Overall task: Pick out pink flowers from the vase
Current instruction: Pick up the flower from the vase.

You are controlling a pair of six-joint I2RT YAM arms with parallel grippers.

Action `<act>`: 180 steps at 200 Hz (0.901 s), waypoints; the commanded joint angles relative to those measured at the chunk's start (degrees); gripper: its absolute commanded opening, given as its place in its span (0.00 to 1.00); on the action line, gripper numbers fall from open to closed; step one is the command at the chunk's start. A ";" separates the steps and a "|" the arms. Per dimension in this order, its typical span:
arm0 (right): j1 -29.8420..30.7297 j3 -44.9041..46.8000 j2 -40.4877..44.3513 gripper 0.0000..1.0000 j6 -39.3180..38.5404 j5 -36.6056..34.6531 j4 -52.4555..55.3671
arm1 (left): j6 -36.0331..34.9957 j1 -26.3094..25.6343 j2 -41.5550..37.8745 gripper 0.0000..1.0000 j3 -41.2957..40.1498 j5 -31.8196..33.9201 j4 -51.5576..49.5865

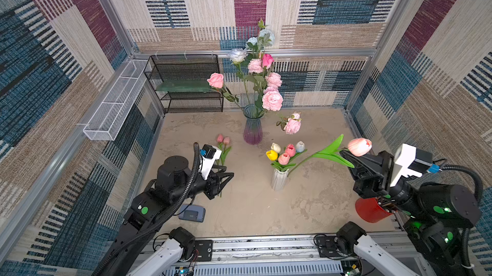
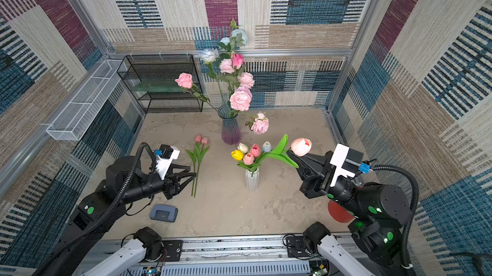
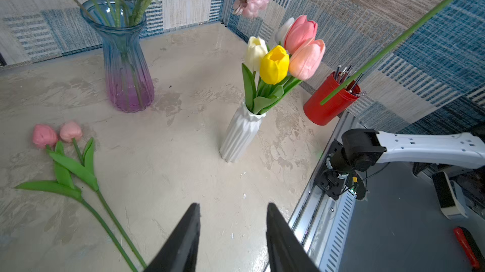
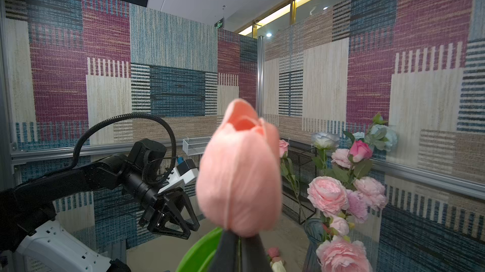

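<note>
- The right gripper point(image 4: 238, 236) is raised at the right of the scene, its jaws clamped on a pink tulip point(image 1: 359, 146) by the stem just under the bloom.
- The bloom sits right past the jaw tips. The stem slants down and left toward the white vase point(image 1: 279, 180), and its end hangs free in the air.
- The left gripper point(image 3: 232, 206) is well above the near left of the table point(image 1: 253, 208), its jaws parted with nothing between them.
- Two pink tulips point(image 1: 223, 140) lie flat on the table, their stems well below the left jaws.
- Two more pink tulip heads point(image 1: 287, 154) stand in the white vase.
- Pink roses point(image 1: 272, 100) stand in the glass vase point(image 1: 253, 128) at the far middle, well apart from both grippers.
</note>
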State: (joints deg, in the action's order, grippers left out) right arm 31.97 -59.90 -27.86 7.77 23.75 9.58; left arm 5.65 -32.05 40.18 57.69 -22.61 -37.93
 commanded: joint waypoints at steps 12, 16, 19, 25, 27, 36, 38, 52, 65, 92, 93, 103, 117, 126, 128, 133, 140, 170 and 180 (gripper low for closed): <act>0.18 5.19 -3.03 0.00 9.38 4.40 -9.59 | -5.27 -3.54 2.63 0.45 2.31 -1.91 -0.01; 0.28 5.76 -3.59 0.00 10.57 4.59 -10.68 | -5.60 -4.23 2.99 0.45 2.55 -1.48 0.05; 0.41 6.29 -4.02 0.00 11.43 4.74 -11.51 | -5.84 -4.68 3.30 0.45 2.74 -1.15 0.05; 0.77 7.21 -4.80 0.00 13.00 4.73 -13.45 | -6.34 -5.89 4.10 0.45 3.18 -0.44 0.14; 0.92 7.59 -5.07 0.00 13.51 4.73 -14.13 | -6.48 -6.24 4.26 0.45 3.38 -0.18 0.14; 2.05 8.87 -6.17 0.00 15.28 3.96 -16.75 | -7.23 -7.84 5.16 0.45 3.95 1.03 0.39; 2.38 9.22 -6.43 0.00 15.50 3.81 -17.26 | -7.41 -8.20 5.38 0.45 4.10 1.35 0.47; 5.69 10.15 -8.40 0.00 15.98 0.87 -19.15 | -8.77 -10.85 6.83 0.45 4.91 3.45 1.21; 9.15 9.71 -10.46 0.00 14.93 -2.12 -18.83 | -10.37 -13.77 8.55 0.45 5.68 5.81 1.88; 15.56 7.45 -15.35 0.00 12.84 -7.51 -17.11 | -14.44 -19.89 12.87 0.46 7.57 10.95 2.38; 15.75 7.40 -15.50 0.00 12.78 -7.68 -17.08 | -14.62 -20.11 12.97 0.46 7.59 11.16 2.45; 17.20 6.75 -16.66 0.00 12.16 -8.88 -16.96 | -15.76 -21.65 13.79 0.46 7.85 12.52 3.20; 18.24 6.21 -17.77 0.00 12.05 -9.62 -17.19 | -16.91 -22.90 13.97 0.45 7.48 13.59 4.92; 18.67 6.03 -18.12 0.00 11.96 -9.78 -17.41 | -17.15 -23.29 13.92 0.43 7.20 14.34 6.08; 18.73 5.96 -18.18 0.00 11.95 -9.91 -17.50 | -17.16 -23.38 13.88 0.42 7.14 14.52 6.28; 18.90 5.89 -18.33 0.00 12.00 -10.11 -17.59 | -17.12 -23.46 13.80 0.41 7.01 14.96 6.73; 19.16 5.89 -18.36 0.00 11.90 -10.35 -17.59 | -17.15 -23.60 13.63 0.39 6.77 15.31 7.24; 19.44 6.15 -17.77 0.00 11.64 -11.76 -17.06 | -16.66 -23.68 12.57 0.26 5.44 15.57 8.64; 19.45 6.28 -17.52 0.00 11.63 -12.21 -16.93 | -16.39 -23.75 12.08 0.20 4.88 15.75 8.99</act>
State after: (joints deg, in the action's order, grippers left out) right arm 51.35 -53.56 -45.93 20.03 13.89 -5.74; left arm -9.47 -55.66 53.10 63.48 -8.14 -32.16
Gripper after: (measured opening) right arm 0.058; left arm 0.257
